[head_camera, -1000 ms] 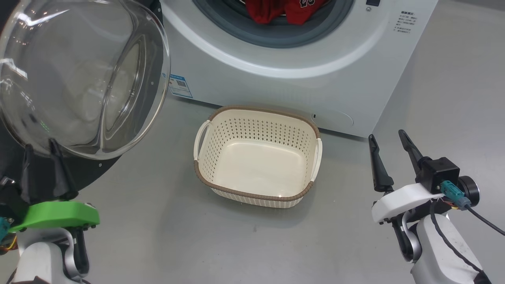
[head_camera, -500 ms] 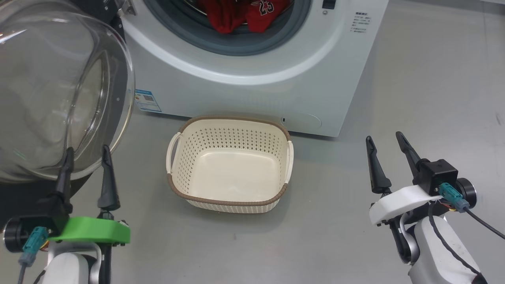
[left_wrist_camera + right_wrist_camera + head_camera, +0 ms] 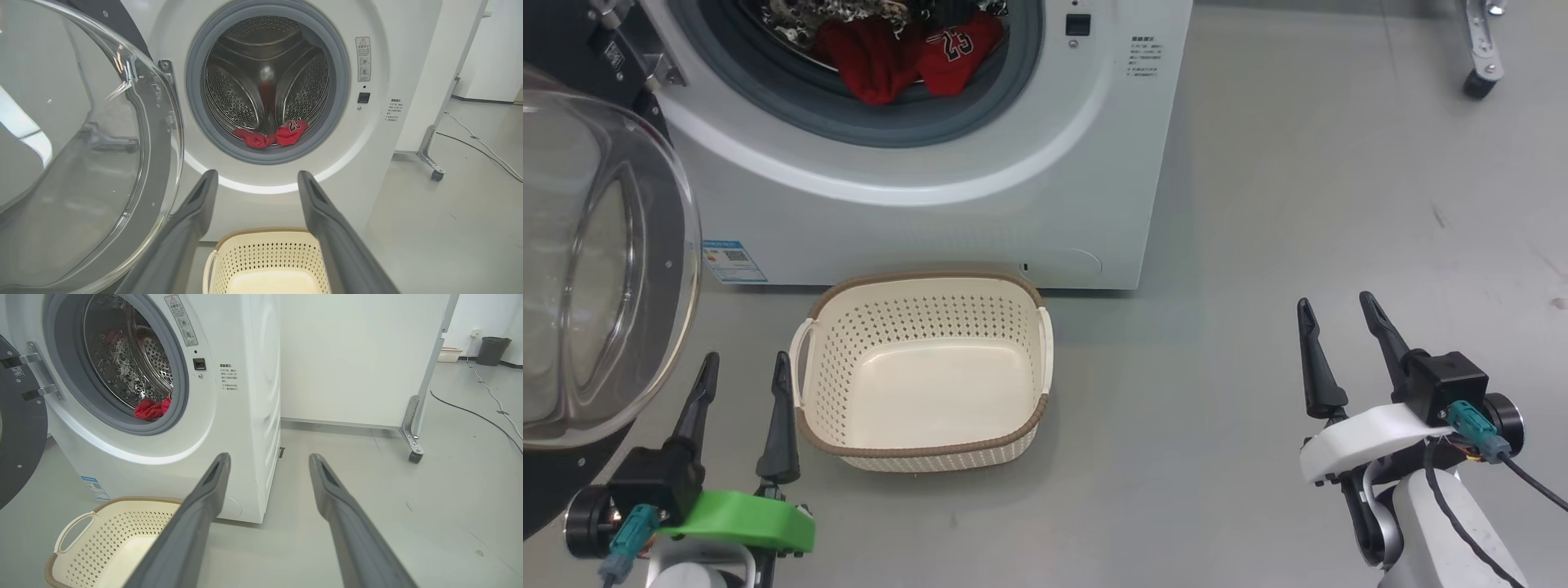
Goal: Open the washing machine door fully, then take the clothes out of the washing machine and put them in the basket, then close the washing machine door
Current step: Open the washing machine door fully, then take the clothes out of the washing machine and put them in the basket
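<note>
- The clothes: a red heap at the bottom front of the drum, against the grey seal. One piece bears the number 23. The heap runs side to side across the opening. Whether more cloth lies deeper in cannot be made out.
- The washing machine: stands on the floor, its porthole uncovered.
- The washing machine door: swung out on its hinge to the robot's left, glass bowl facing outward; it appears fully open.
- The basket: empty, on the floor just before the machine's base, below the porthole.
- The left gripper: fingers spread wide, holding nothing, low beside the basket's left handle. In its wrist view the clothes lie straight ahead and higher, framed between the two fingers.
- The right gripper: also spread wide and empty, well off beyond the machine's right corner.
- Judgement: the left arm is the nearer and better aligned; the reach would go forward and up, over the basket, into the drum.
</note>
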{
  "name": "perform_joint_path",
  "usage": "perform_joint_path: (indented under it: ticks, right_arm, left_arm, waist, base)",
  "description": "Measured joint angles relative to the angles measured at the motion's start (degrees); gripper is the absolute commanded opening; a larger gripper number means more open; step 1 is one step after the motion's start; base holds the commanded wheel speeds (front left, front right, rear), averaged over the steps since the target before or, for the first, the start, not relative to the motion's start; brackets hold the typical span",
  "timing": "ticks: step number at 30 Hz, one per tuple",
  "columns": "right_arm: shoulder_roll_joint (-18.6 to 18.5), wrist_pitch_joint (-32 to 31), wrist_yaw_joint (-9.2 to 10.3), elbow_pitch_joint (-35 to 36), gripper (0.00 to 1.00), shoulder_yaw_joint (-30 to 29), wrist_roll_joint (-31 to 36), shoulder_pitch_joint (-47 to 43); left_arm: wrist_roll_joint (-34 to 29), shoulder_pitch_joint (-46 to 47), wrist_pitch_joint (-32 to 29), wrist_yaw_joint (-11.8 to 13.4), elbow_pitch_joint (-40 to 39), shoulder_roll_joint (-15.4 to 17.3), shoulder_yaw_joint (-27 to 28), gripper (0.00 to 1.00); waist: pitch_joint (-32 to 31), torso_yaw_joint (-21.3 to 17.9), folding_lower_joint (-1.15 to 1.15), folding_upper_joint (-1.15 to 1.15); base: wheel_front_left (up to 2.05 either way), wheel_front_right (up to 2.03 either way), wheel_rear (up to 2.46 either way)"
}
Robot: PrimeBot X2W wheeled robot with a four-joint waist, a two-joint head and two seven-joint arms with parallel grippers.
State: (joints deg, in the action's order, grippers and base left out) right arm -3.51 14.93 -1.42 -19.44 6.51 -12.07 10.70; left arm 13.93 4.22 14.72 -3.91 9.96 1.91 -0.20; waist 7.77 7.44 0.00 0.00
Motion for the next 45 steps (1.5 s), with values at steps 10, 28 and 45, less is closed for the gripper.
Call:
perform_joint_path:
  ticks: [10, 28, 45]
  right_arm:
    - [0.3, 0.0, 0.07, 1.2, 1.00, -0.8, 0.0, -3.3]
    - [0.6, 0.0, 0.56, 4.3, 1.00, -2.1, 0.2, -5.4]
    - [0.7, 0.0, 0.54, 5.2, 1.00, -2.5, 0.7, -6.1]
  left_arm:
    - [-2.3, -2.8, 0.0, 1.2, 0.2, 0.0, 0.5, 1.00]
    - [-2.4, -4.6, 0.0, 2.6, 0.1, 0.0, -0.6, 1.00]
    - [-1.2, -4.6, 0.0, 3.2, -1.1, 0.1, -1.5, 1.00]
  waist:
    - [-2.6, -4.0, 0.00, 0.00]
    - [-4.0, -5.8, 0.00, 0.00]
    - [-3.5, -5.1, 0.00, 0.00]
  base:
    - [0.00, 0.00, 0.00]
    - [0.00, 0.00, 0.00]
    - [0.03, -0.03, 0.00]
